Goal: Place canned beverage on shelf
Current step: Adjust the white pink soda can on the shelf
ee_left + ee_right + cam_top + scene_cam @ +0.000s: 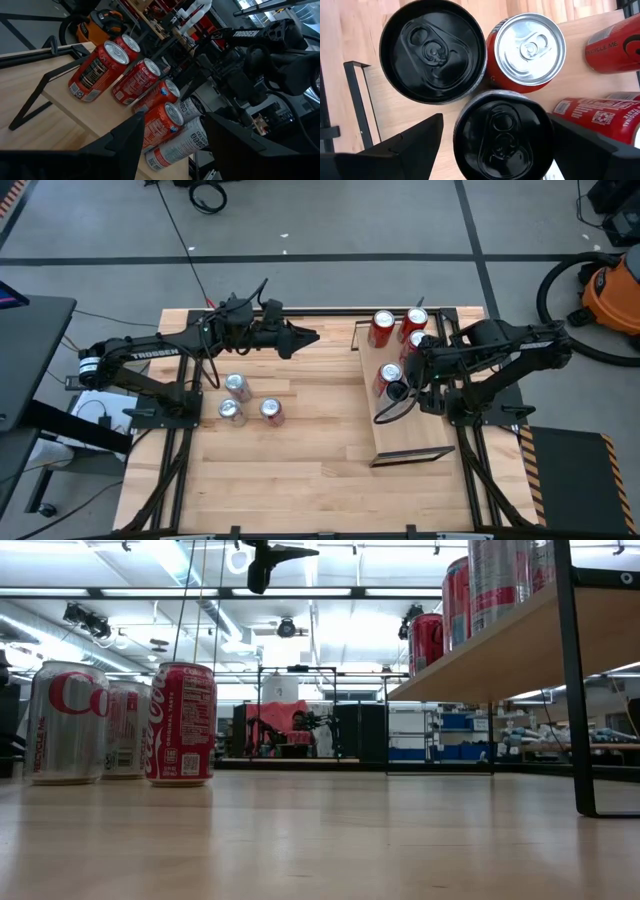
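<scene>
Black-topped can (502,135) sits between the spread fingers of the right pincer (495,145) on the light-wood shelf board (405,435) beside other cans, so placing looks nearly done, next likely lifting clear; left pincer (305,337), fingers apart, hovers above the desk.

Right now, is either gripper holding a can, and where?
Left gripper holds nothing. Right gripper straddles the sides of a black-topped can on the shelf; a gap shows at one finger, so probably not gripped.
</scene>
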Robot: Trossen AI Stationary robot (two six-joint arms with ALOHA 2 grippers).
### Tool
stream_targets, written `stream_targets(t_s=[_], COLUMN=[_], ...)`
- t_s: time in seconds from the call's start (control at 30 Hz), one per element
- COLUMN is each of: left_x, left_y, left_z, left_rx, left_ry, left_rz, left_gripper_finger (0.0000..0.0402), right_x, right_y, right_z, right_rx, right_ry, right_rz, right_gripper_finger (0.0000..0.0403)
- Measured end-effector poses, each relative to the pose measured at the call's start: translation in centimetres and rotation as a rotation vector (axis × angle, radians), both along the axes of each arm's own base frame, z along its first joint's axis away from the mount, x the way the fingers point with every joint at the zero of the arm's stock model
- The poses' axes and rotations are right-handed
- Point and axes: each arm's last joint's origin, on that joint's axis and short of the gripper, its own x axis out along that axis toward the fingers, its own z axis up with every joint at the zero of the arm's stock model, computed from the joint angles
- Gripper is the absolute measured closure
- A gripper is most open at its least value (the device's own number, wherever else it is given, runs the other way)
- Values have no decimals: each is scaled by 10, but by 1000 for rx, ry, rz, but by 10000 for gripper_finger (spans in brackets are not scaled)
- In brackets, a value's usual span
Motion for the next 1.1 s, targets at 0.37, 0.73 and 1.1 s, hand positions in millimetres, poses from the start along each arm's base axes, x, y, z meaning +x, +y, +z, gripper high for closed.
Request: stream_targets(t_s=[0.37, 0.73, 1.1], left_x=[0, 0, 0], left_y=[0, 0, 0], left_z=[0, 0, 0], left_rx=[-4, -8, -12], left_ry=[0, -1, -1], left_rz=[0, 1, 1], left_gripper_finger=[184, 184, 184], right_x=[0, 1, -2], right_y=[-1, -7, -5], right_z=[0, 0, 1], right_rx=[-26, -45, -34], right_ry=[2, 11, 24], right_rz=[34, 86, 274], right_gripper_finger=[57, 128, 123])
